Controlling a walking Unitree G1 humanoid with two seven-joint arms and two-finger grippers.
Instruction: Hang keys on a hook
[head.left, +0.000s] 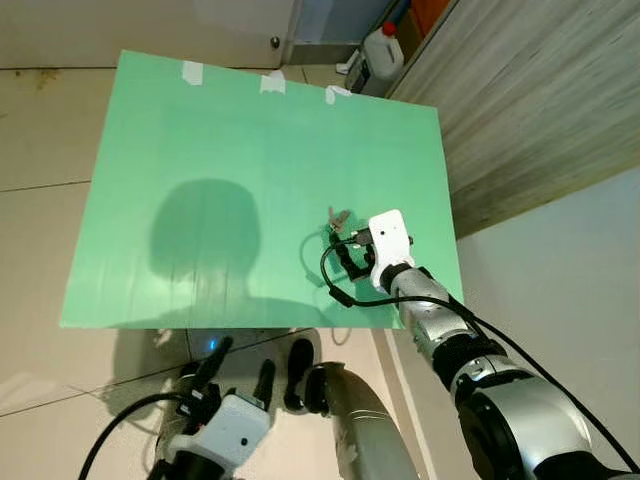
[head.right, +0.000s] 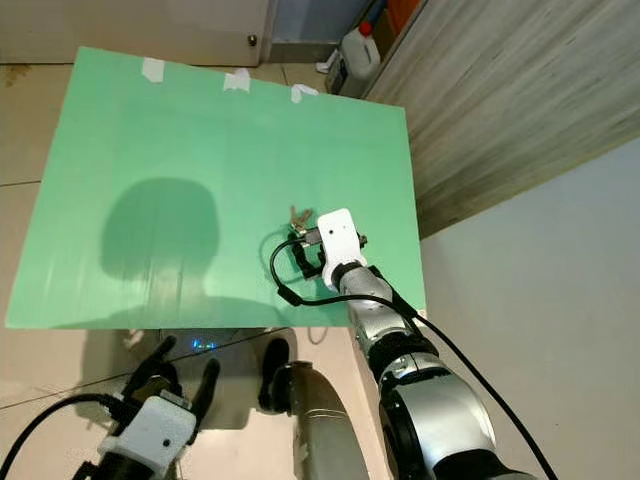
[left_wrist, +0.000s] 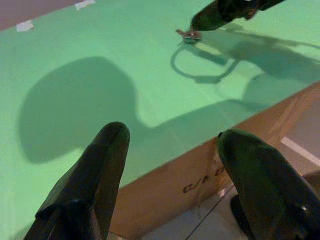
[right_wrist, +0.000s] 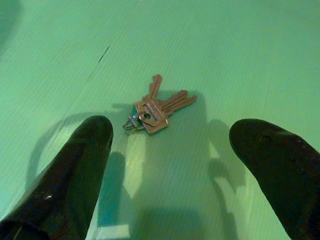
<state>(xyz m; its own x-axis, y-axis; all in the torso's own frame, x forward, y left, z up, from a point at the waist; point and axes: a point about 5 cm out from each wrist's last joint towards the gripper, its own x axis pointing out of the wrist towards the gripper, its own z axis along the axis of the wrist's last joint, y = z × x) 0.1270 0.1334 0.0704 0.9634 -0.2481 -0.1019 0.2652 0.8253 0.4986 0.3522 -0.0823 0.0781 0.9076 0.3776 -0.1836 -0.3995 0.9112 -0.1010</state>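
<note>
Green sheeting covers a cardboard box (left_wrist: 200, 175) that stands on the tiled floor (head.left: 40, 130), and its top, the green surface (head.left: 200, 130), is bare across the left and middle apart from shadow and three tabs of white tape (head.left: 272, 82) along the far edge. Low on the left, the left gripper (head.left: 238, 365) hangs off the near edge of the box with its fingers spread and nothing between them.

Further right, the keys (right_wrist: 156, 107) lie flat on the green surface, a small bunch on a ring, near the right edge and closer to the near edge than the far one. The right gripper (right_wrist: 170, 165) hovers just short of them, fingers wide apart and not touching, with the bunch roughly centred in the gap. A black cable (head.left: 330, 275) loops off its wrist.

The risk I see is that thin keys lying flat give the fingers little to bite; closing too high would likely miss them or slide the bunch toward the right edge, where it could drop to the floor. The dangling cable could also drag across them.

Open room lies leftward and toward the far edge. To the right a wood-grain wall (head.left: 540, 90) stands close, and a white jug (head.left: 382, 52) sits beyond the far corner. No hook can be made out.
</note>
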